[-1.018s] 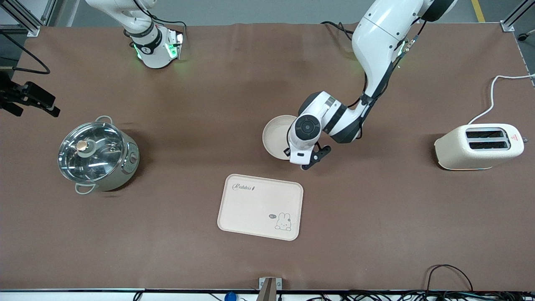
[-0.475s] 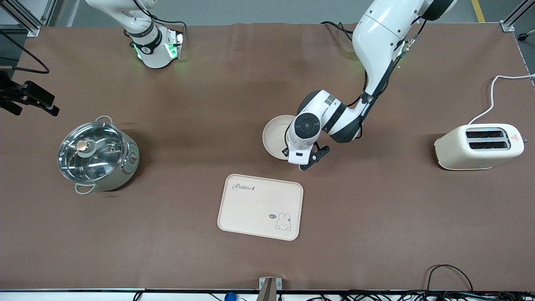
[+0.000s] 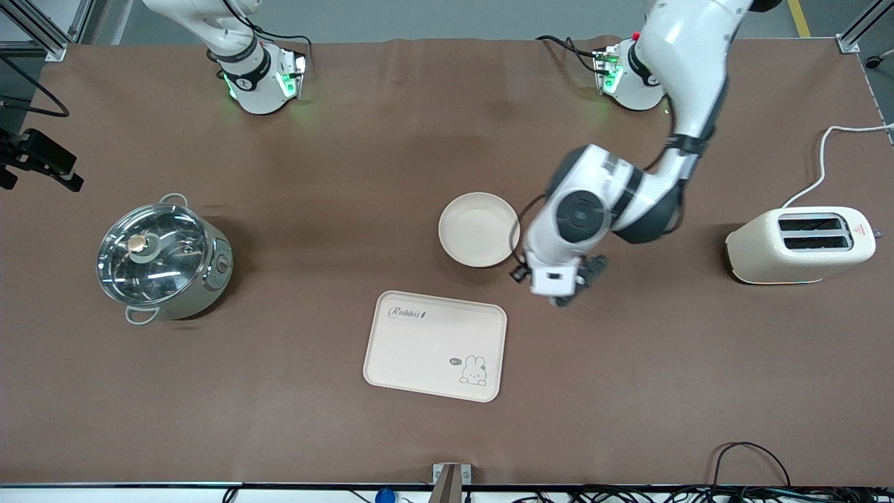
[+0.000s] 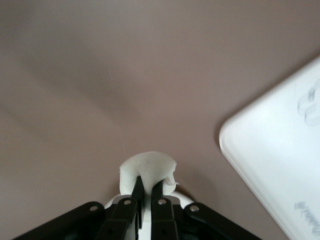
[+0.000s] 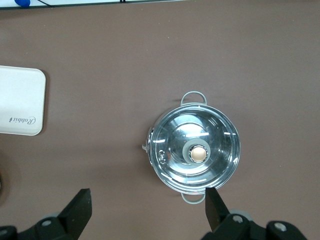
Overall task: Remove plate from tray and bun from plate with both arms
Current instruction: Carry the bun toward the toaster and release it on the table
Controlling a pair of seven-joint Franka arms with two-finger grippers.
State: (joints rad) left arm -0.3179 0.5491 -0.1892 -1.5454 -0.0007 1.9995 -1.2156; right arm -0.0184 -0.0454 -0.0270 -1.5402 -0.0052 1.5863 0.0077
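We see the left hand clamped on the bun, up in the air just beside the plate, toward the left arm's end. Plate sits empty on the desk. Right hand waits, fingers wide apart, above the pot.

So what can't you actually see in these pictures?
- Front view: the wrist above the left gripper hides its fingertips.
- Left wrist view: the pinched white lump, probably the bun, is blurred.
- Right wrist view: beneath the open right gripper, lid reflections on the pot hide its contents.
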